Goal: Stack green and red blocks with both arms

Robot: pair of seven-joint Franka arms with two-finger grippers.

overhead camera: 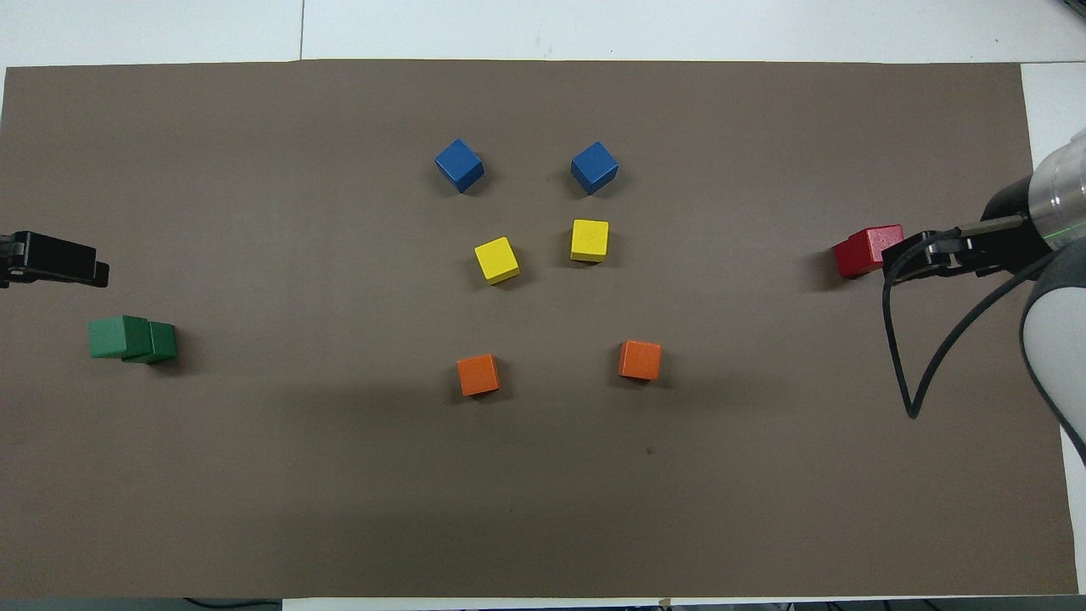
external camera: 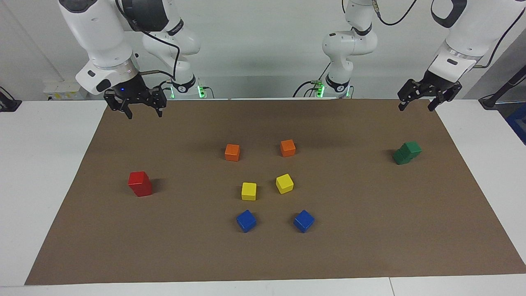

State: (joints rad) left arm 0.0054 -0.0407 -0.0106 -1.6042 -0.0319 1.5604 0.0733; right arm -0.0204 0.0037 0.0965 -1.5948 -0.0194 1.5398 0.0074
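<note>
Red blocks (external camera: 140, 183) are seen stacked at the right arm's end, green blocks (external camera: 407, 152) at the left arm's end. Nothing is held: right gripper (external camera: 144, 114) and left gripper (external camera: 415, 106) are raised, spread wide.

We have two fixed cams, both set well back. The facing cam sits high across the table, looking at the arm bases at 12 o'clock. The overhead cam looks steeply down from our robots' end, arms entering near 9 and 3. Both share the brown mat (external camera: 370, 230) (overhead camera: 254, 475), seen half a turn apart.
</note>
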